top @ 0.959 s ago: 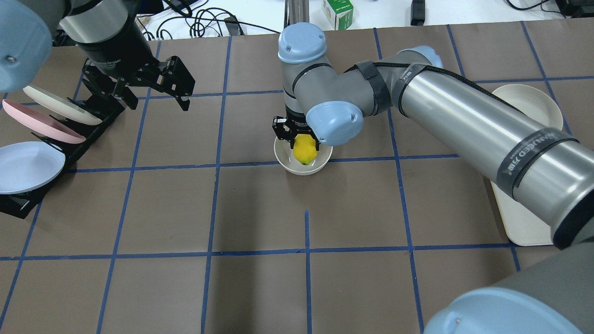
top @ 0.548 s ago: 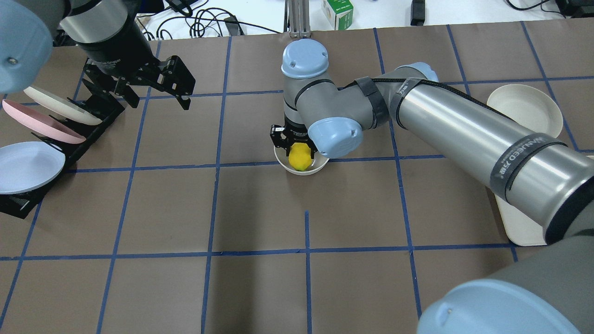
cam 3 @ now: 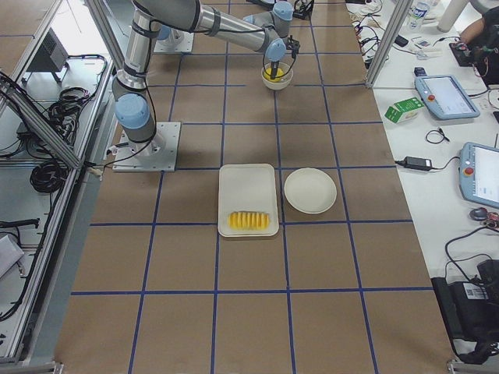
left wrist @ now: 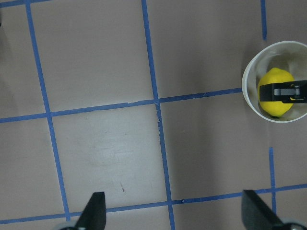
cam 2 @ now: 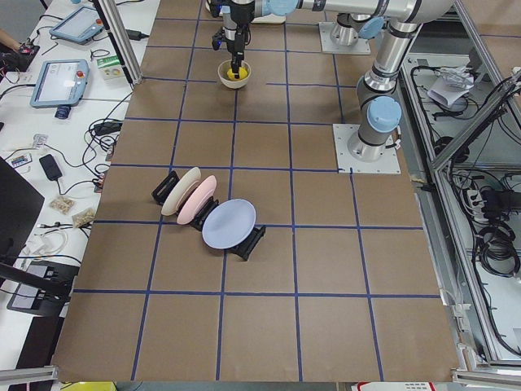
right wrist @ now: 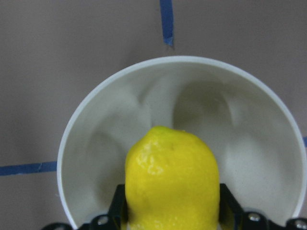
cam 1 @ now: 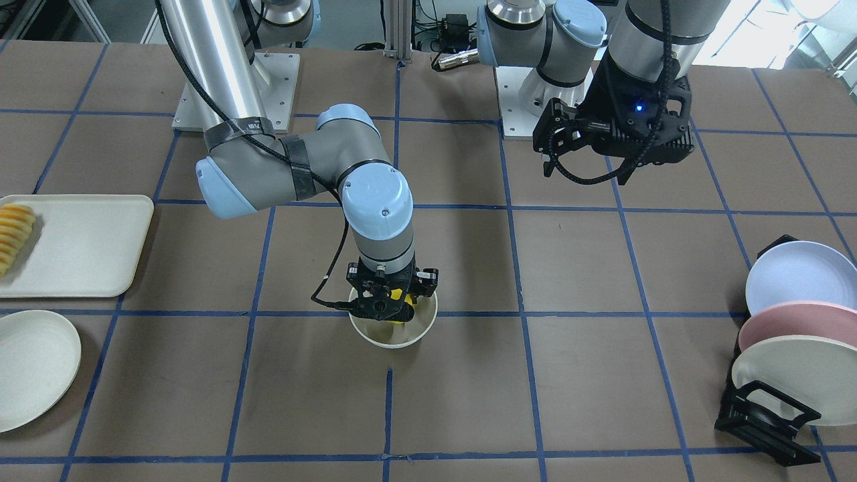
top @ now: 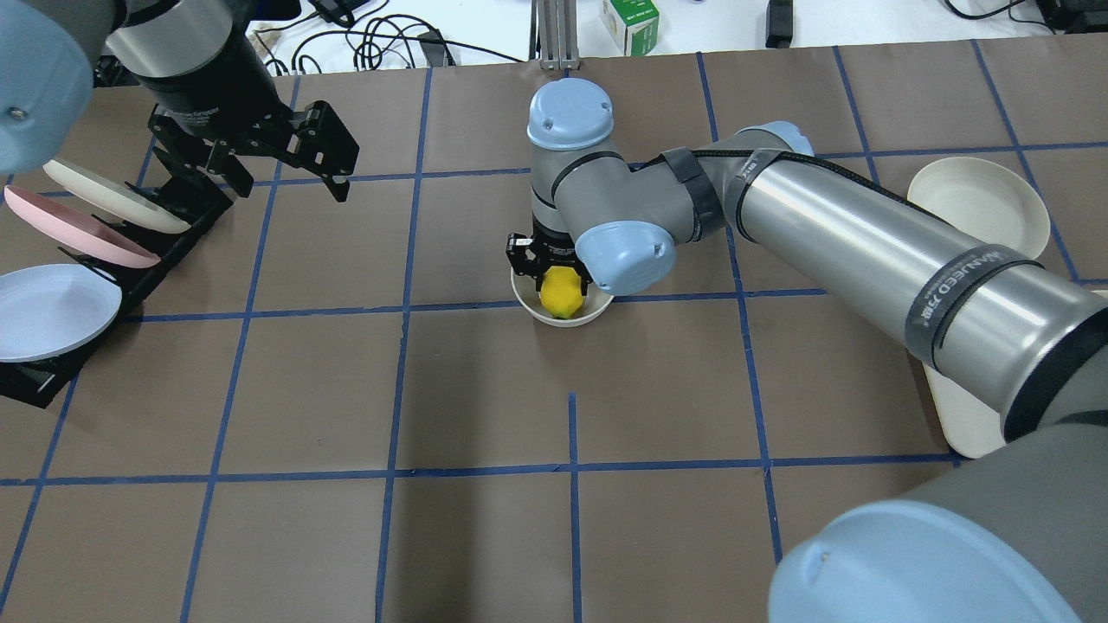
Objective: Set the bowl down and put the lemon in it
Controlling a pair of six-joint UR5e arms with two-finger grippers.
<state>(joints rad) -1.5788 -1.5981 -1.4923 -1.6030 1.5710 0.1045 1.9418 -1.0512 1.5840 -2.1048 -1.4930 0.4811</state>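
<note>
The off-white bowl (top: 530, 305) stands upright near the table's middle, and it also shows in the front view (cam 1: 395, 338) and the right wrist view (right wrist: 96, 143). My right gripper (top: 561, 279) points straight down into it, shut on the yellow lemon (top: 561, 294). The right wrist view shows the lemon (right wrist: 171, 177) between the fingers, low inside the bowl. I cannot tell whether it touches the bottom. My left gripper (top: 290, 183) hangs open and empty above the table at the far left. Its wrist view shows the bowl's rim (left wrist: 249, 72) and the lemon (left wrist: 273, 79).
A black rack (top: 173, 225) with pastel plates stands at the left edge, well clear of my left arm. A flat cream plate (top: 978, 203) and a cream tray (top: 961, 415) lie at the right. The tray holds sliced ridged food (cam 1: 13, 234). A green box (top: 630, 24) sits beyond the far edge.
My right gripper has come down with the lemon, from above the bowl's rim to inside the bowl. The bowl has stayed in place. My left gripper has barely moved.
</note>
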